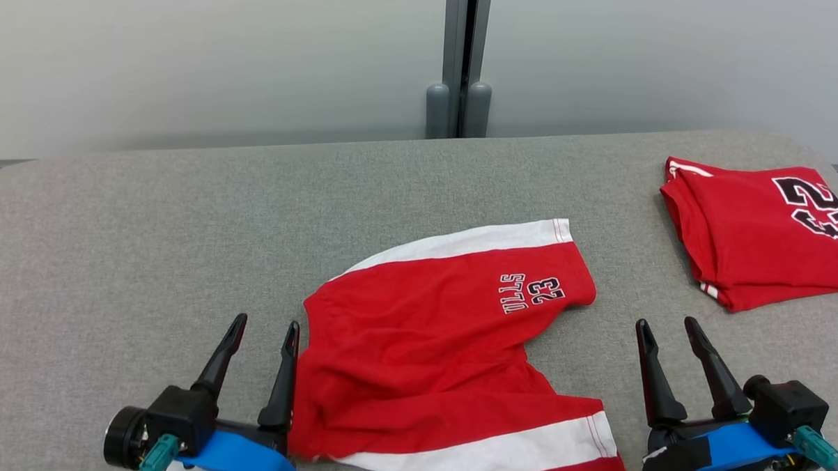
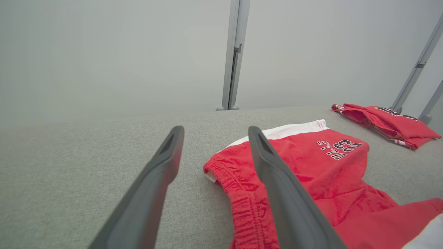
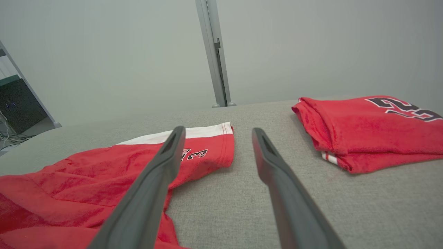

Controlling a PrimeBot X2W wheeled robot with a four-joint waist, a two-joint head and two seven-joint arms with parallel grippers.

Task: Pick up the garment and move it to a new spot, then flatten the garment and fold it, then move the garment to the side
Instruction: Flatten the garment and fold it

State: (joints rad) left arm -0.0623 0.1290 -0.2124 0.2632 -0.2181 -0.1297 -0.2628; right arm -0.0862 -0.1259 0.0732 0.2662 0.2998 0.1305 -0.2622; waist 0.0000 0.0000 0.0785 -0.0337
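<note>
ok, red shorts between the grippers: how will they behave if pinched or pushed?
Likely floppy: the red shorts lie creased, so the unpinched part would probably hang. Probably light, thin fabric. On the grey textured table, a push would likely bunch them.

Grey fabric-covered tabletop point(image 1: 182, 220), rounded at its far corners. Behind it, pale grey wall panels point(image 1: 188, 46) under soft, even light, joined at centre by a vertical metal post point(image 1: 465, 42) with two rounded caps point(image 1: 458, 111) at its base. Far left, beyond the table edge, a dark cabinet point(image 3: 17, 103) with loose cables.
</note>
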